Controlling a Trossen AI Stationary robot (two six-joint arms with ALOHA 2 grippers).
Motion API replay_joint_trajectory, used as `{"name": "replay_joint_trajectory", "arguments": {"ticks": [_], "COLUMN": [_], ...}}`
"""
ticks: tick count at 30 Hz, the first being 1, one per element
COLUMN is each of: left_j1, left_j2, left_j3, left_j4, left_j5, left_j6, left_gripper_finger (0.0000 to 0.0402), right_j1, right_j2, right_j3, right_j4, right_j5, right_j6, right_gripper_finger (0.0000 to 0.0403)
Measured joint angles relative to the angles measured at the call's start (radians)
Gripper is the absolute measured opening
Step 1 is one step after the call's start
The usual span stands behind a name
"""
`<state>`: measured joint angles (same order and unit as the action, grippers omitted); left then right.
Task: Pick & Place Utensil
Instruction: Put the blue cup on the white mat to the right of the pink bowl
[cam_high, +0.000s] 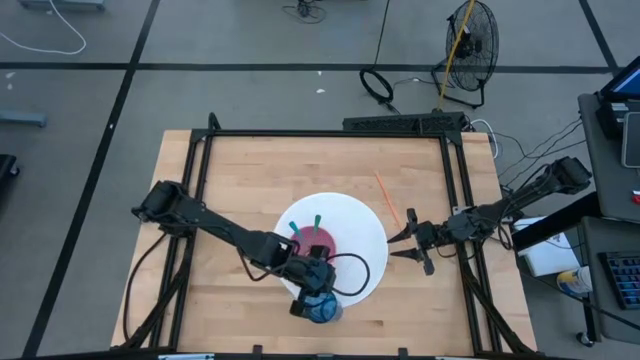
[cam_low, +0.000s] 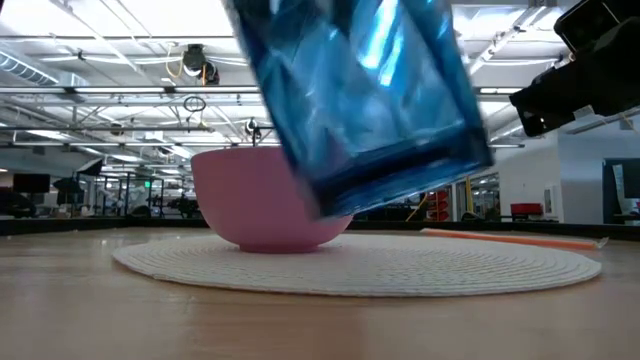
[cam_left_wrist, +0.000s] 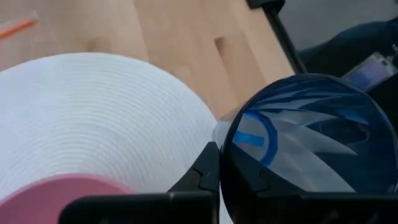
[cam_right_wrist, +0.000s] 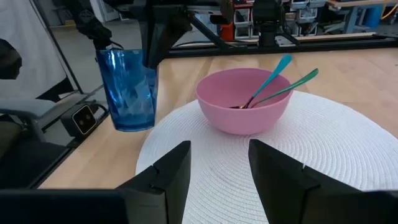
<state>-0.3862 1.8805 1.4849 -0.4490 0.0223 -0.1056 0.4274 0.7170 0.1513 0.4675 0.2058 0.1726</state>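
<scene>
A pink bowl sits on a round white placemat. Two utensils, one teal and one green, stand in the bowl with their handles leaning on its rim. My left gripper is shut on a clear blue cup at the mat's near edge. My right gripper is open and hovers at the mat's right edge, pointing toward the bowl and touching nothing. My left gripper holds the blue cup by its rim, on the side toward the bowl. It comes from above, pointing down. One finger lies against the outside of the wall; the cup hides the other. The cup is lifted clear and tilted.
A thin orange stick lies on the wood beyond the mat's right side. A black frame runs around the table. Bare wood shows on the far and left parts of the table.
</scene>
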Motion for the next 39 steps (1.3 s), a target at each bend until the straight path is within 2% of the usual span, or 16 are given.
{"name": "replay_joint_trajectory", "arguments": {"ticks": [7,13,39], "left_j1": [-0.004,0.019,0.030], "left_j2": [0.001,0.034,0.049], "left_j3": [0.000,0.001,0.000], "left_j4": [0.019,0.106,0.102], "left_j5": [-0.005,0.007,0.039], "left_j6": [-0.005,-0.010,-0.011], "left_gripper_finger": [0.0007,0.0006,0.0021], "right_j1": [0.000,0.000,0.000], "right_j2": [0.000,0.000,-0.005], "right_j3": [0.000,0.000,0.000], "right_j4": [0.005,0.010,-0.005], "right_j5": [0.001,0.001,0.001], "right_j6": [-0.002,-0.002,-0.002], "right_gripper_finger": [0.0155,0.0155,0.0155]}}
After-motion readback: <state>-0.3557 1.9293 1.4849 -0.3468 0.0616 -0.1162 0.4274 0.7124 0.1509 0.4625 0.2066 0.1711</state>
